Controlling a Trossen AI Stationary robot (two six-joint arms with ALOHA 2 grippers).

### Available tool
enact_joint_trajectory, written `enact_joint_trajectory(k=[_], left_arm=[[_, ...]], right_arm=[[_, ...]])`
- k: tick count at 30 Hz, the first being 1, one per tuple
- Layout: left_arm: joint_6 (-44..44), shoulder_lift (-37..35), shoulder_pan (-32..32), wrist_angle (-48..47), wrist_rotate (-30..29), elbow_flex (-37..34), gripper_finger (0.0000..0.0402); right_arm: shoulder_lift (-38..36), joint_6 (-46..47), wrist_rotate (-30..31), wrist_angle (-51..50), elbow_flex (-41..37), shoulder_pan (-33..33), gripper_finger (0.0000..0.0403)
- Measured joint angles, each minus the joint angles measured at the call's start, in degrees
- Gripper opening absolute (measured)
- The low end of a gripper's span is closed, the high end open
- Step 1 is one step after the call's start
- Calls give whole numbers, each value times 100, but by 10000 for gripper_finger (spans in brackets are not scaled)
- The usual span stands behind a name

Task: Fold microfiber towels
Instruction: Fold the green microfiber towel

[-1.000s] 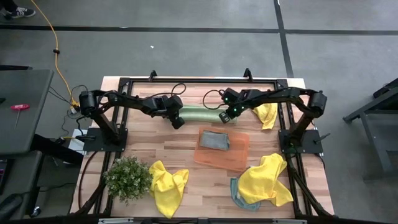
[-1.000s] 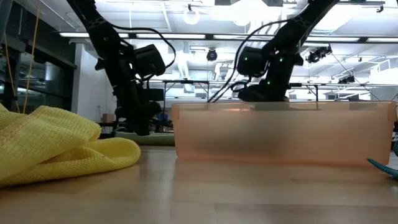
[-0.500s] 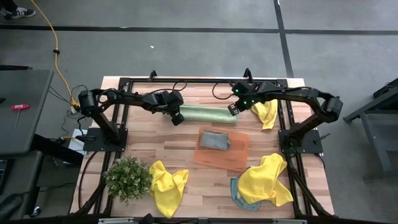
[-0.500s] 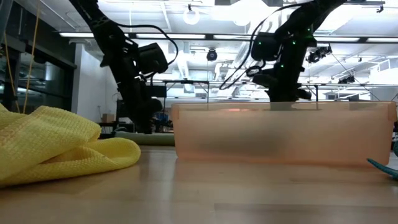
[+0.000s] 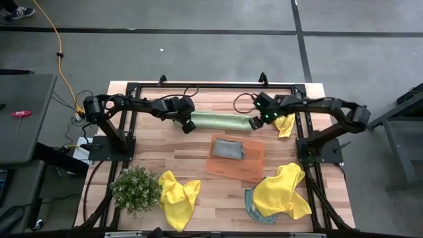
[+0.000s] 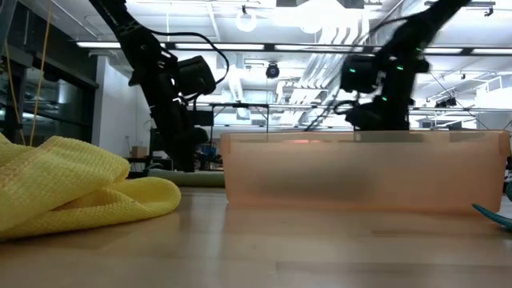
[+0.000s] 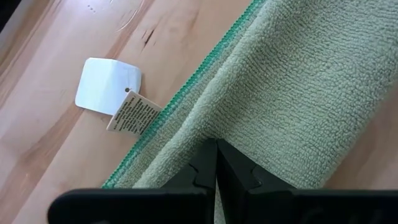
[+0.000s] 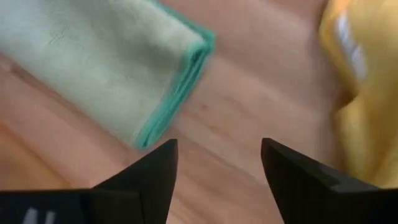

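A pale green towel [image 5: 219,121], folded into a long strip, lies flat on the far part of the table. My left gripper [image 5: 187,125] is shut on its left end, beside a white tag [image 7: 124,106]. My right gripper [image 5: 256,123] stands open just off the strip's right end [image 8: 180,68], above bare wood, with nothing between its fingers [image 8: 146,177]. A grey-blue folded towel [image 5: 228,148] rests on the orange mat [image 5: 254,165]. Crumpled yellow towels lie at the far right [image 5: 284,122], near left [image 5: 178,196] and near right [image 5: 281,190], the last on a teal towel [image 5: 250,201]. My left gripper pinches the green towel's left end [image 7: 186,134] between its two shut fingers [image 7: 205,168], close to the green-stitched edge. The fingers come steeply from above. The fingers hide how many layers they have. The rest of the strip lies flat on the table.
A small potted plant [image 5: 136,188] stands at the near left. In the low view the orange mat's wall [image 6: 360,172] hides the right fingers, and a yellow towel [image 6: 72,184] fills the left foreground. Black frame rails [image 5: 211,84] run along the table's far edge and its sides.
My right gripper has moved toward the table's right edge, opened and let go of the green towel's right end. That end now lies flat on the wood, and the strip reaches about as far right as before. The left end has stayed where it was.
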Motion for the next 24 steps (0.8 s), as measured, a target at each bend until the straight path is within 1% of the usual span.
enact_joint_trajectory(k=[4, 6, 9, 13, 19, 24], left_arm=[[-47, 0, 0, 1, 1, 0, 0], [-47, 0, -2, 1, 2, 0, 0], [-49, 0, -2, 1, 4, 0, 0], [-47, 0, -2, 3, 4, 0, 0], [-49, 0, -6, 8, 0, 0, 0], [-47, 0, -7, 20, -1, 0, 0]], right_arm=[[-627, 1159, -424, 1358, -964, 75, 224], [-838, 1667, -440, 1943, -1292, 136, 225], [-896, 2230, -367, 2597, -1569, 189, 225], [-669, 2595, -258, 3071, -1650, 194, 225], [16, 2950, -216, 3537, -1636, 194, 225], [371, 3393, -178, 4118, -1631, 194, 225]])
